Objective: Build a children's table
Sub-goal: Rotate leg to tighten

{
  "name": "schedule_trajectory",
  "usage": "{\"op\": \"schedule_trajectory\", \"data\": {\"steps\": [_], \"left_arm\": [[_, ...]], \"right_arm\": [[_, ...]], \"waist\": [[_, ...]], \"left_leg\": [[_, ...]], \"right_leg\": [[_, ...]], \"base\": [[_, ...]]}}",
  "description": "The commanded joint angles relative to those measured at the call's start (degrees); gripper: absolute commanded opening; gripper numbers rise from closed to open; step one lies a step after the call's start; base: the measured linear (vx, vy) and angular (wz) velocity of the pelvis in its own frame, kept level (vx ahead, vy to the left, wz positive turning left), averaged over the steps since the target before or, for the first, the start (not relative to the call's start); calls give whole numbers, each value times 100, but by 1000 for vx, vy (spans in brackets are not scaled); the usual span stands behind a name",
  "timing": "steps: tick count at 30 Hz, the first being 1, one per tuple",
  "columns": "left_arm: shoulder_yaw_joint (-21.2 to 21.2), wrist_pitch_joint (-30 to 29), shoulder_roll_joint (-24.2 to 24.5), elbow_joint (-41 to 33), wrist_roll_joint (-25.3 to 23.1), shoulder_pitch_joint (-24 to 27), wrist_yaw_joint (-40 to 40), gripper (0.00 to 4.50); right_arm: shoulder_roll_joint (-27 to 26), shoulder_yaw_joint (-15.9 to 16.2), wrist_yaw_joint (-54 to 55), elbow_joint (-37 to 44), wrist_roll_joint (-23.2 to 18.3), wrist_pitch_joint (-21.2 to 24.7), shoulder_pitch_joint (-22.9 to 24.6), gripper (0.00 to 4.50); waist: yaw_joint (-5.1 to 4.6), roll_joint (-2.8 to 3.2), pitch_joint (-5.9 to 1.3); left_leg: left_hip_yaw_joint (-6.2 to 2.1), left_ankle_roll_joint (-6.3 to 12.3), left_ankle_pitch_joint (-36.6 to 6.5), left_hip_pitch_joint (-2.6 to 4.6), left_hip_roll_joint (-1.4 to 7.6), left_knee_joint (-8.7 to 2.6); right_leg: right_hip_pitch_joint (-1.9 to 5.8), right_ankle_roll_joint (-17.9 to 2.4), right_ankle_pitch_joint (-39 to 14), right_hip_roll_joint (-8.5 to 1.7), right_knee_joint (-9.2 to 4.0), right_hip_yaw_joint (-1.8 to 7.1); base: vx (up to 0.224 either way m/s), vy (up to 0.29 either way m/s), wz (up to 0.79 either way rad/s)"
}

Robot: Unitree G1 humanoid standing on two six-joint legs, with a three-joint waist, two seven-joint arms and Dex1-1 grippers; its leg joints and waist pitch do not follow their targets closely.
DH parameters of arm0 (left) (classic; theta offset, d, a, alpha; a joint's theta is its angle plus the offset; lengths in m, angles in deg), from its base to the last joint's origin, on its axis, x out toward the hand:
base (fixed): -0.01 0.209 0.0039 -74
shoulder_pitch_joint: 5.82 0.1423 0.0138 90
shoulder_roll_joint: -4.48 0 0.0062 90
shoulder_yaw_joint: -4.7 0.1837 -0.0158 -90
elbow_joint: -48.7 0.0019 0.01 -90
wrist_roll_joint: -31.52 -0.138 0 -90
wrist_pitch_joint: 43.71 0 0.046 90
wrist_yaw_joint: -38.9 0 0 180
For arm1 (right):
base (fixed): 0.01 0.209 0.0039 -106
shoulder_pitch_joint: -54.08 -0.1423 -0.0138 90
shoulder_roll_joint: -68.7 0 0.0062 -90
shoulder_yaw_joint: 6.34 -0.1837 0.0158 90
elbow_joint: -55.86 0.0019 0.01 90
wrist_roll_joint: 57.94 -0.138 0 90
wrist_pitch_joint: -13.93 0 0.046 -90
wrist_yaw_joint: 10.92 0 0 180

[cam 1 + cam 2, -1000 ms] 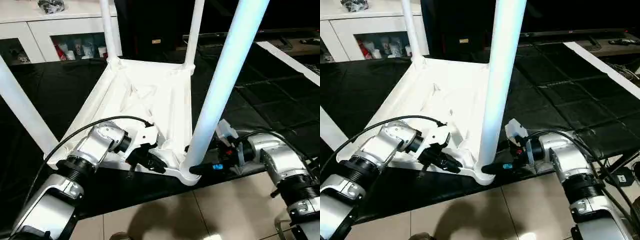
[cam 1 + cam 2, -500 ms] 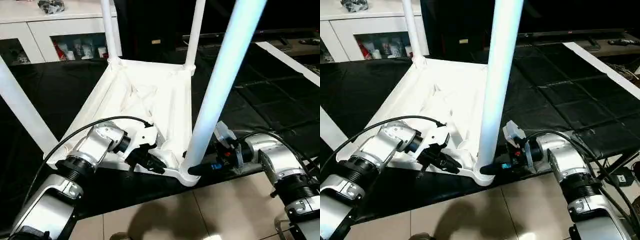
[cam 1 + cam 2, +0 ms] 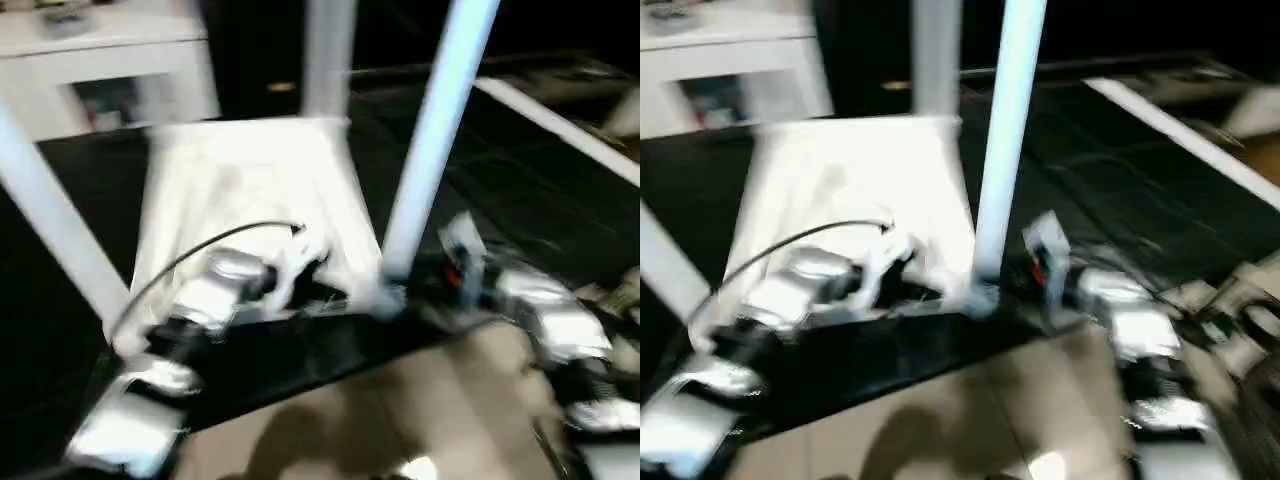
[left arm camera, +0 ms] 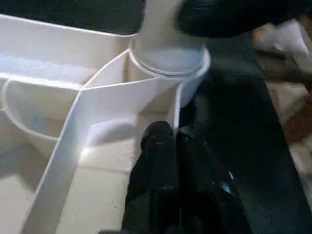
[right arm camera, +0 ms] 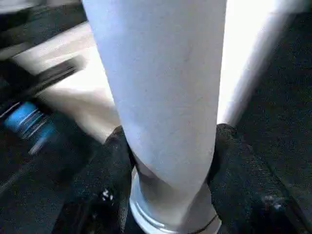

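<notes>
Clamped by the right gripper point(image 5: 168, 161) just above its corner socket, the leg point(image 5: 161, 92) could be levered askew, while the left gripper point(image 4: 168, 141), fingers together, is pressed to the tabletop point(image 4: 97, 161).

One upturned tabletop point(image 3: 240, 180), four legs point(image 3: 435, 130), two claws point(image 4: 168, 146), one cabinet point(image 3: 110, 60)

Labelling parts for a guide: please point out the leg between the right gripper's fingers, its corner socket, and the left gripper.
leg point(image 5: 161, 92), right wrist view, mid shaft.
corner socket point(image 4: 168, 61), left wrist view, round collar.
left gripper point(image 4: 168, 141), left wrist view, closed fingertips.
</notes>
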Motion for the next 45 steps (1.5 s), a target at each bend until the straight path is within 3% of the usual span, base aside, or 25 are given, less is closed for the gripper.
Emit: {"op": "schedule_trajectory", "data": {"steps": [1, 7, 10, 11, 15, 17, 22, 25, 27, 28, 33, 37, 44, 45], "left_arm": [[-143, 117, -515, 18, 444, -213, -432, 0], [-282, 214, -824, 223, 312, -334, -1191, 0], [-205, 296, -760, 214, 20, -375, -1248, 0], [-158, 337, -719, 221, -33, -379, -1220, 0], [16, 472, -482, 252, -129, -387, -887, 0], [81, 494, -385, 260, -159, -386, -720, 0], [266, 553, -17, 156, -108, -339, 108, 0], [379, 694, 188, 102, -124, -287, 634, 0], [492, 835, 337, 80, -137, -253, 1000, 0], [587, 966, 467, 36, -117, -210, 1380, 0], [708, 1139, 635, -42, -56, -162, 1898, 0], [856, 1218, 791, -142, -37, -132, 2356, 0], [1170, 1361, 1021, -387, -16, -38, 3196, 0], [1187, 1376, 1030, -395, -23, -36, 3226, 0]], "right_arm": [[-486, 184, 649, -159, 69, 299, -201, 198], [-935, 195, 1503, -260, 253, 324, -366, 198], [-1097, 308, 1461, -168, 398, 66, -293, 198], [-1098, 348, 1442, -121, 409, 53, -264, 254], [-1047, 336, 1266, 60, 274, 152, -130, 277], [-980, 352, 1163, 116, 276, 79, -73, 310], [-459, 452, 164, 618, 105, -102, 326, 356], [-49, 461, -577, 953, -74, -167, 578, 377], [218, 416, -991, 1102, -194, -91, 665, 390], [446, 388, -1317, 1150, -260, -45, 687, 404], [762, 399, -1871, 1185, -350, 6, 689, 442], [1090, 583, -2438, 1192, -346, -83, 643, 449], [1440, 982, -3595, 1134, -362, -120, 468, 449], [1444, 1003, -3650, 1115, -361, -111, 450, 432]], "waist": [[69, -127, -433], [48, -121, -457], [50, -110, -451], [53, -112, -445], [59, -113, -421], [56, -102, -420], [88, -108, -407], [146, -74, -414], [208, -90, -417], [231, -55, -419], [314, -60, -436], [408, -56, -446], [482, -67, -429], [486, -67, -428]], "left_leg": [[127, 210, -1136, -78, -238, -338], [132, 339, -961, -68, -215, -342], [145, 416, -970, -51, -206, -342], [147, 434, -1017, -43, -205, -346], [137, 411, -1173, -40, -204, -371], [134, 368, -1245, -27, -193, -379], [139, 378, -1406, 4, -181, -384], [137, 417, -1316, -11, -163, -386], [142, 469, -1321, 3, -152, -379], [138, 458, -1308, 4, -151, -379], [160, 432, -1275, 46, -118, -360], [156, 450, -1191, 25, -96, -354], [166, 411, -1298, 33, -95, -354], [164, 402, -1336, 36, -95, -355]], "right_leg": [[434, -698, -2372, -115, -538, 79], [443, -960, -1727, -107, -466, 102], [445, -1090, -1497, -112, -458, 110], [444, -1060, -1594, -115, -475, 110], [434, -909, -1942, -119, -518, 105], [422, -901, -1986, -125, -512, 115], [411, -897, -2092, -126, -537, 123], [425, -1046, -1752, -133, -493, 140], [426, -1098, -1661, -133, -484, 149], [433, -1108, -1629, -134, -476, 150], [398, -1278, -1427, -140, -443, 158], [419, -1411, -1078, -140, -376, 156], [401, -1311, -1440, -160, -411, 161], [399, -1308, -1491, -157, -411, 158]], "base": [[0, 0, 0], [0, 0, 0], [0, 0, 0], [0, 0, 0], [0, 0, 0], [0, 0, 0], [0, 0, 0], [0, 0, 0], [0, 0, 0], [0, 0, 0], [0, 0, 0], [0, 0, 0], [0, 0, 0], [0, 0, 0]]}}
